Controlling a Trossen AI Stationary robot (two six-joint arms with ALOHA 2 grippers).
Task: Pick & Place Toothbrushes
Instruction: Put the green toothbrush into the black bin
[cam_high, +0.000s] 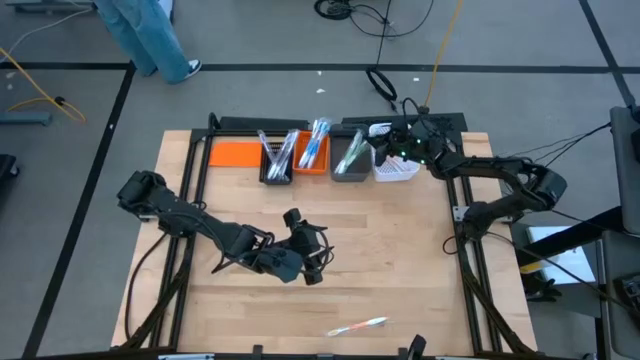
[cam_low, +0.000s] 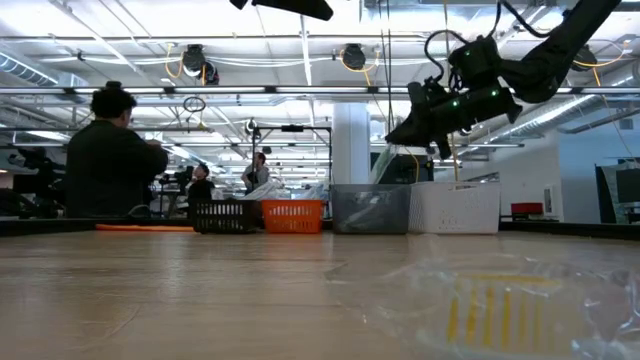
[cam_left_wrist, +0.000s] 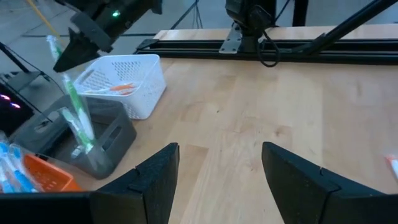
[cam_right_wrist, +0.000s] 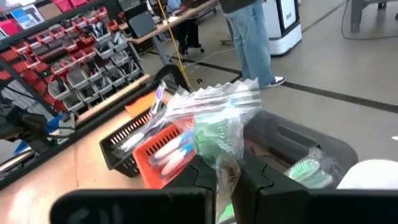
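Observation:
My right gripper (cam_right_wrist: 230, 180) is over the grey bin (cam_high: 350, 165) at the table's far edge and is shut on a green toothbrush in a clear wrapper (cam_right_wrist: 214, 134). In the left wrist view a green wrapped toothbrush (cam_left_wrist: 76, 106) slants from that gripper down into the grey bin (cam_left_wrist: 74, 140). Blue toothbrushes stand in the orange bin (cam_high: 312, 155) and others in the black bin (cam_high: 277, 160). A wrapped toothbrush (cam_high: 358, 326) lies flat near the table's near edge. My left gripper (cam_left_wrist: 221, 180) is open over the middle of the table, touching nothing. My right gripper pinches the wrapped green toothbrush between its two fingers (cam_right_wrist: 258, 180), on the crinkled clear wrapper (cam_right_wrist: 227, 168) just below the green head. The wrapper's serrated end (cam_right_wrist: 217, 87) sticks out beyond the fingertips. The brush is lifted off the table; whether its other end touches the grey bin, I cannot tell.
A white mesh bin (cam_high: 396, 168) stands to the right of the grey one, and a flat orange sheet (cam_high: 235, 153) lies left of the black bin. Black rails frame the table. A person (cam_low: 110, 150) sits in the room beyond; bare wood stretches between the arms.

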